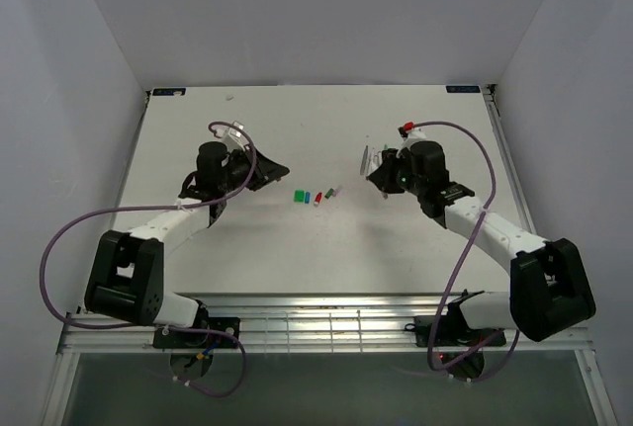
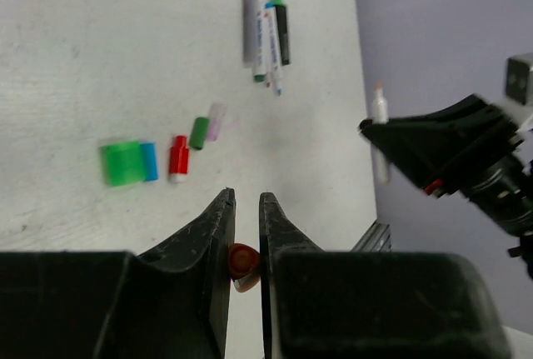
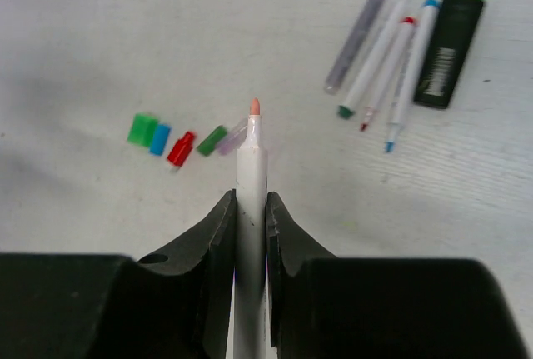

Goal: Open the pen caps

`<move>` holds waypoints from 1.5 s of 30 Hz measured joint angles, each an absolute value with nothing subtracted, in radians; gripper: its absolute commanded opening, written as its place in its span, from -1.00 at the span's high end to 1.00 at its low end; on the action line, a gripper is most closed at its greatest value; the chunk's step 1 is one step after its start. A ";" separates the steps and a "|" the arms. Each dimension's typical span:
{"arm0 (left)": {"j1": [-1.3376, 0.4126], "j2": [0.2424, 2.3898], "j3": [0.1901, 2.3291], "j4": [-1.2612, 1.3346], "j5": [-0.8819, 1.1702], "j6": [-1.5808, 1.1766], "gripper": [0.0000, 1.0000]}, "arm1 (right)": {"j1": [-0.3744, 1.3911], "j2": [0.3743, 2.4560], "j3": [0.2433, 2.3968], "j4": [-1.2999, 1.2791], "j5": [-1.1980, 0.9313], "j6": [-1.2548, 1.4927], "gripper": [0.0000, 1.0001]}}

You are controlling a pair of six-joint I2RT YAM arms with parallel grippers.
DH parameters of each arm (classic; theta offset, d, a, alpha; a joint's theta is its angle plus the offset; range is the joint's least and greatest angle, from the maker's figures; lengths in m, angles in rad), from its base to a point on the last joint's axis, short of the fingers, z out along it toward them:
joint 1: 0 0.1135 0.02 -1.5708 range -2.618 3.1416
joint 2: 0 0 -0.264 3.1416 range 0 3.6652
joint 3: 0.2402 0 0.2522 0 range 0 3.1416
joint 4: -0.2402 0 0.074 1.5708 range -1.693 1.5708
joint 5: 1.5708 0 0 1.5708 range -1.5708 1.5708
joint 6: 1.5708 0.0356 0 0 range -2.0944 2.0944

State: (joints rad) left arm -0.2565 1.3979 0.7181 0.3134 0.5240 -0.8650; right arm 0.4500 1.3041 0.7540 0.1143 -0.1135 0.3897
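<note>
Left gripper (image 2: 246,197) pinches a half-hidden, seemingly orange cap (image 2: 242,261); right gripper (image 3: 250,197) clamps pen (image 3: 252,138).

A white table (image 1: 297,248) is sitting under soft, even light. Plain pale walls (faintly lilac) are closing it in: a back wall (image 1: 316,11), a left wall (image 1: 59,100) and a right wall (image 1: 584,80). A metal rail (image 1: 326,322) is running along its near edge.

White table (image 1: 297,248): matt top. Pale walls enclose three sides: left wall (image 1: 59,100), back wall (image 1: 316,11), right wall (image 1: 584,70). Metal rail (image 1: 326,327) runs along the near edge. Dark tag (image 1: 168,91) at far-left corner, second tag (image 1: 463,88) at far-right; small white speck (image 1: 229,96) near the far edge
</note>
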 measured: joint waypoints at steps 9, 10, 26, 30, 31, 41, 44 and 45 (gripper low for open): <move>-0.257 1.591 0.730 0.194 0.532 -0.674 1.00 | 0.218 1.484 0.857 0.049 -0.049 0.313 0.85; -0.257 1.620 0.741 0.190 0.532 -0.664 0.94 | 0.199 1.512 0.870 0.048 -0.047 0.307 0.85; -0.267 1.751 0.802 0.132 0.471 -0.613 -0.01 | 0.139 1.819 1.033 0.024 -0.040 0.220 0.70; -0.268 1.751 0.802 0.131 0.464 -0.617 -0.10 | 0.138 1.840 1.043 0.024 -0.060 0.217 0.62; -0.268 1.751 0.802 0.133 0.464 -0.618 -0.14 | 0.138 1.846 1.044 0.025 -0.066 0.216 0.55; -0.270 1.700 0.804 0.093 0.425 -0.621 -0.39 | 0.138 1.910 1.124 0.031 -0.118 0.222 0.08; -0.270 1.637 0.805 0.057 0.399 -0.622 -0.49 | 0.138 1.914 1.132 0.033 -0.127 0.225 0.01; -0.270 1.613 0.806 0.046 0.389 -0.622 -0.52 | 0.138 1.914 1.132 0.033 -0.128 0.226 -0.01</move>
